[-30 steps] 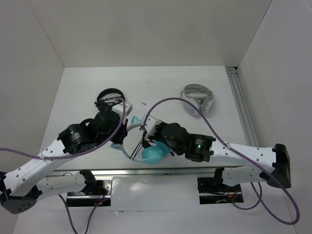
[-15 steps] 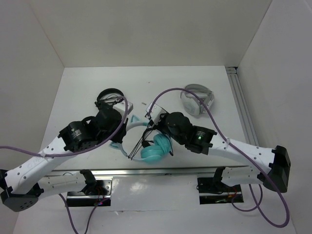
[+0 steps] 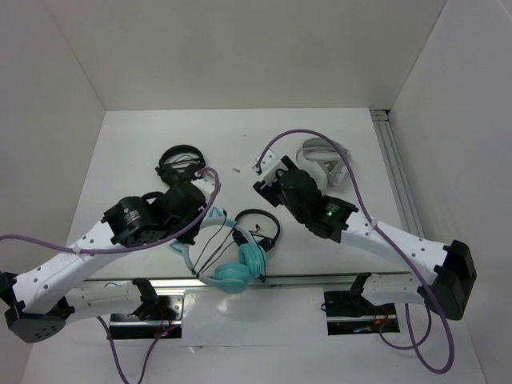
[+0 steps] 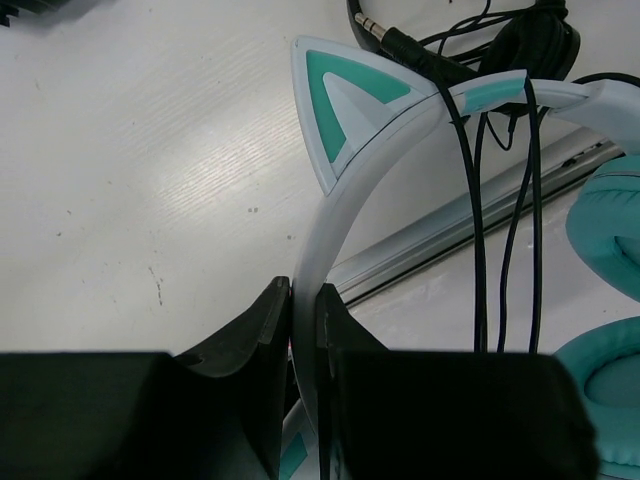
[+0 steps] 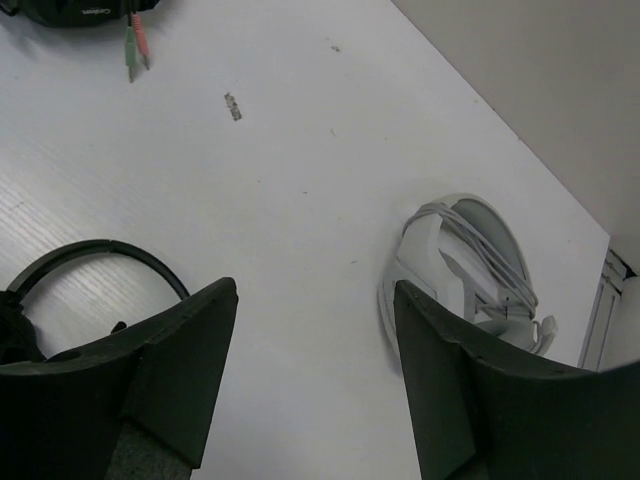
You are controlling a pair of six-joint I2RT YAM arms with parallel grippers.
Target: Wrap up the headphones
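While your left tool (image 4: pixel 303 303) stays clenched on the headband (image 4: pixel 345 200), your right tool (image 5: pixel 312 292) has let go. A second ago it was down at the earcups, working the cable; now it hangs spread wide and empty, lifted back toward the far side of the desk (image 3: pixel 136 152).

The headphones (image 3: pixel 250 258) have moved too. They sat between the two arms, and now they lie nearer the front edge, with the earcups toward the arm bases and the headband running up into the left tool's grip. From the left wrist you see several strands of cable (image 4: pixel 478 230) crossing the headband, so some turns are on. But the plug (image 4: pixel 385 30) hangs free beside the cat ear (image 4: pixel 340 100). A black loop (image 5: pixel 110 243) lies beside the earcups, the headband of a black headset. Take the wrap as part done. The release reads as a regrasp, and you need to pick up the cable before the turns loosen.

The desk is white and matte, with a few small marks and a scrap (image 5: pixel 232 106) near the middle. Another black headset (image 3: pixel 180 160) sits just beyond the left tool, and its green and pink plugs show in the right wrist view. The white headset (image 3: pixel 324 164), its own cord bundled, lies near the right tool, well apart from the headphones. A metal rail (image 3: pixel 396 176) runs along the right edge, and plain white walls (image 3: pixel 240 56) close in three sides.
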